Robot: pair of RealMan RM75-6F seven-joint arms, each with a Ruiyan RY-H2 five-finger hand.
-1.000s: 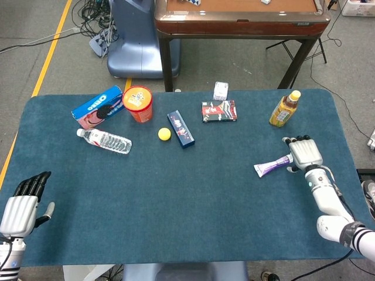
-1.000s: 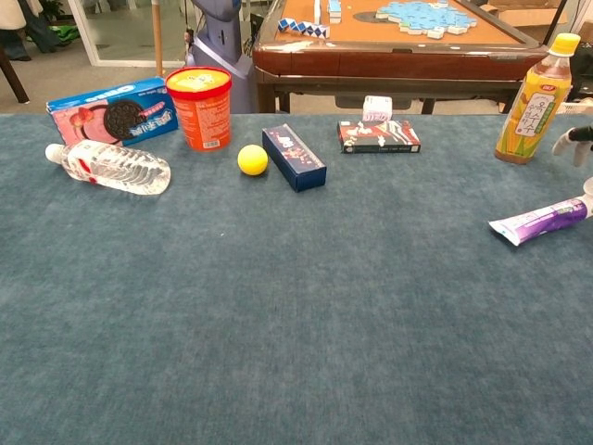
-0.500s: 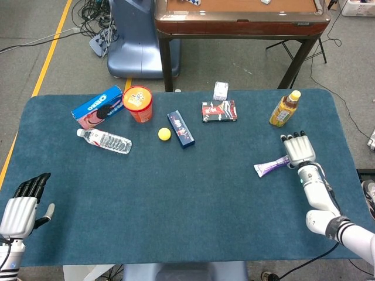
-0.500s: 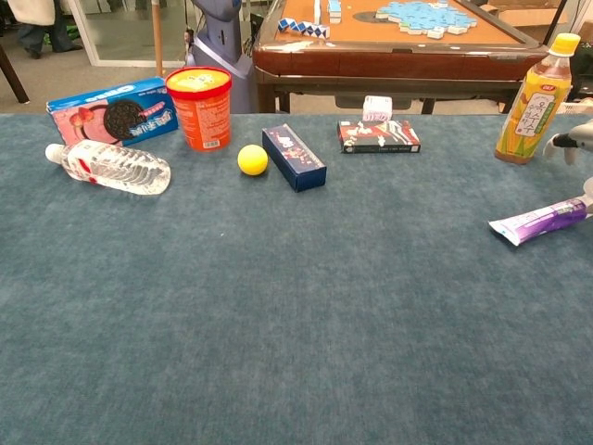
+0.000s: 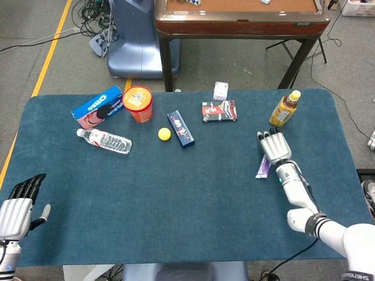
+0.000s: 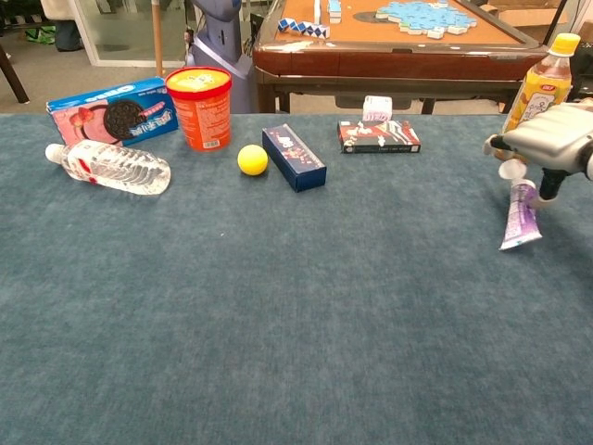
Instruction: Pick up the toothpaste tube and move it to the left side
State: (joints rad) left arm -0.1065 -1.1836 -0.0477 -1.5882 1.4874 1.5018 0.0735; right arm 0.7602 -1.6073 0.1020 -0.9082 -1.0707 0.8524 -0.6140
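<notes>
left robot hand (image 5: 16, 209): empty, fingers straight | right robot hand (image 5: 275, 147): apparently gripping, low

The right hand (image 5: 275, 147) moved leftward, away from the table's right edge, to a spot just below the tea bottle (image 5: 285, 109). The toothpaste tube (image 6: 521, 215) came with it and swung from lying crosswise to pointing front to back beneath the fingers (image 6: 508, 170).
</notes>
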